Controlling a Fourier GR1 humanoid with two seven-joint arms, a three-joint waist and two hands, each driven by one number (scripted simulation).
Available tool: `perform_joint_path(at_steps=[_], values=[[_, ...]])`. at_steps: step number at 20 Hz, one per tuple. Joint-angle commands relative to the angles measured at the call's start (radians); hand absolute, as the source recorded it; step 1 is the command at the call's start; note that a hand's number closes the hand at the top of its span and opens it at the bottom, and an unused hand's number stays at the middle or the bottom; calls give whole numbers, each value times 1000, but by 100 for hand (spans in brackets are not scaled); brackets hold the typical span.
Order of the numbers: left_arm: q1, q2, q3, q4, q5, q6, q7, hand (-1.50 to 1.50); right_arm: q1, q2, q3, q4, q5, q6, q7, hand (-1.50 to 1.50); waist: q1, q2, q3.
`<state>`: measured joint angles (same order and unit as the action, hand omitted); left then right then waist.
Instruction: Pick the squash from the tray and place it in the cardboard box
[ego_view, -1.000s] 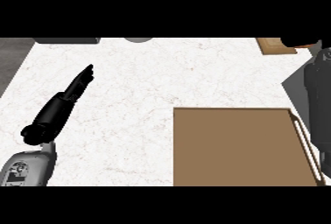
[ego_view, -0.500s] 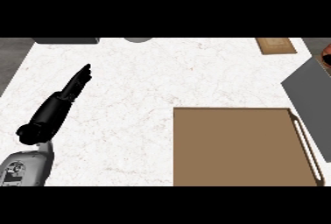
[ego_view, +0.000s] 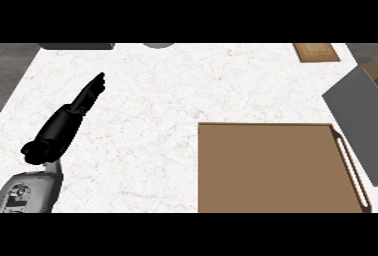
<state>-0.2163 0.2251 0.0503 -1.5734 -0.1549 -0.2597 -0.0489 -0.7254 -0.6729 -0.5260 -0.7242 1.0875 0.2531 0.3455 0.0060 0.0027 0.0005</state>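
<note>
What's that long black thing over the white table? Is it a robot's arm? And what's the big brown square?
Yes, it is a robot's arm. The picture is taken from the robot's head, looking down at a white counter. The black part is its left forearm and hand, fingers straight, holding nothing; the grey part is further up the arm. Its right hand is out of the picture. The brown square is a tray. A small brown thing sits near the far edge; I cannot tell what it is.
</note>
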Motion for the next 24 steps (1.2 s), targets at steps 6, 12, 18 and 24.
perform_joint_path(at_steps=[6,12,18,24], values=[[9,-14,3,-21,-4,9,20,0,82,-45,-31,34,-138,122,-272,-150,-10,-7,0],[5,-6,13,14,-5,6,-6,0,-40,25,-278,-15,-364,-120,-361,-150,-16,-9,4],[0,-12,11,-7,-7,13,18,0,-48,12,-539,3,-595,-179,-357,-150,-22,-6,3],[-40,33,50,42,26,-39,-6,0,30,-54,-611,84,-680,-249,-454,-150,-4,3,1]])
